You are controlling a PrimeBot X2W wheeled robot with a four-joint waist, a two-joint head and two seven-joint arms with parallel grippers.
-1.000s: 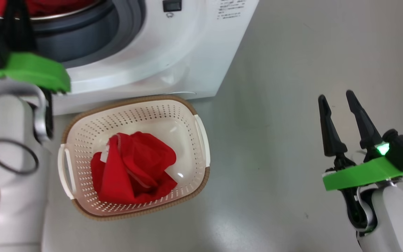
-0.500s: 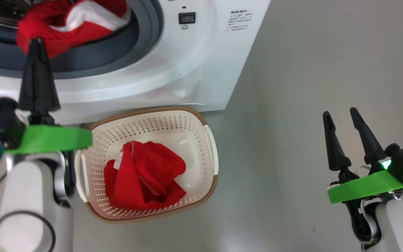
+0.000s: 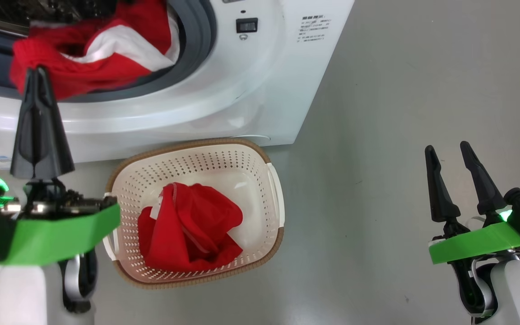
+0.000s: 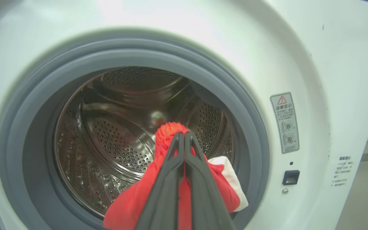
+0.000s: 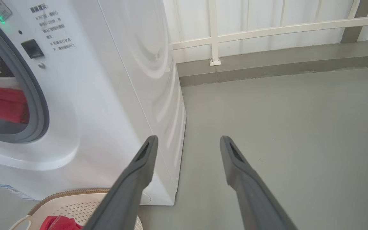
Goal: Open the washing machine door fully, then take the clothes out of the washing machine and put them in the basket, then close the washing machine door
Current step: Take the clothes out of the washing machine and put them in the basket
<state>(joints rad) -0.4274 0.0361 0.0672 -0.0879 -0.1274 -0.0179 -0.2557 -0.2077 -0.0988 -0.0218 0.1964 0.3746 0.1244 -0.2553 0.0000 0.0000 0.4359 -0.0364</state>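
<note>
Left pincer [image 3: 38, 72] clamped, right pincer [image 3: 447, 146] spread.

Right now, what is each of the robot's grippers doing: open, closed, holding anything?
Left gripper: closed on the red and white garment.
Right gripper: open, holding nothing.

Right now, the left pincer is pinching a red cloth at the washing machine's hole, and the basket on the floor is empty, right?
Not quite. The basket isn't empty: the head view shows a crumpled red garment lying in it. The rest holds: the left pincer is shut on a red cloth at the opening of the washing machine.
</note>
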